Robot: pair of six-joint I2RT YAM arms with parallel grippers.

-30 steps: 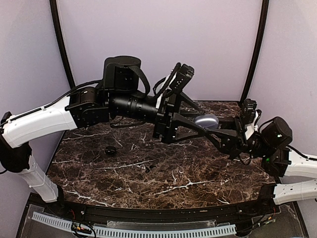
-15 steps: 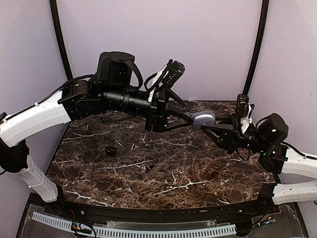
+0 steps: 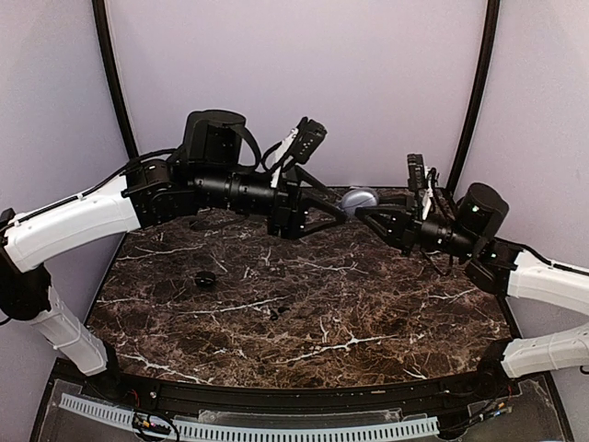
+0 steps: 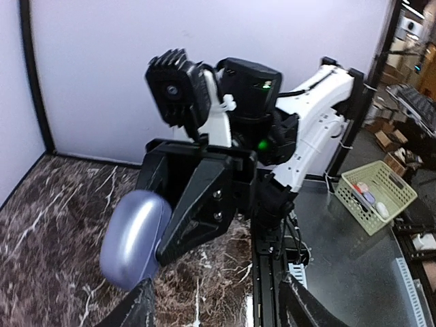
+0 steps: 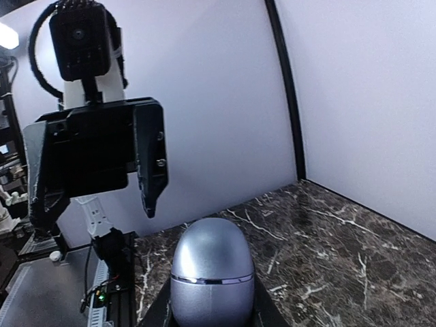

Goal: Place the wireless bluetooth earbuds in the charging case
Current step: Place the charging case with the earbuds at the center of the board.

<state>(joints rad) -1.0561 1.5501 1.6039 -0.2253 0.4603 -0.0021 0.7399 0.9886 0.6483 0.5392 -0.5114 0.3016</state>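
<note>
Dark marbled tabletop point(image 3: 304, 318), lilac-grey charging case point(image 5: 212, 269) aloft in right gripper point(image 3: 366, 212)

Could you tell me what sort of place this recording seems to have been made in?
Probably a robotics lab test cell: a marble-patterned table boxed in by plain lilac panels, with a plastic basket of small items beside it.

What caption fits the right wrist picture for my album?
The right gripper holds the closed egg-shaped charging case up, facing the open left gripper.
</note>
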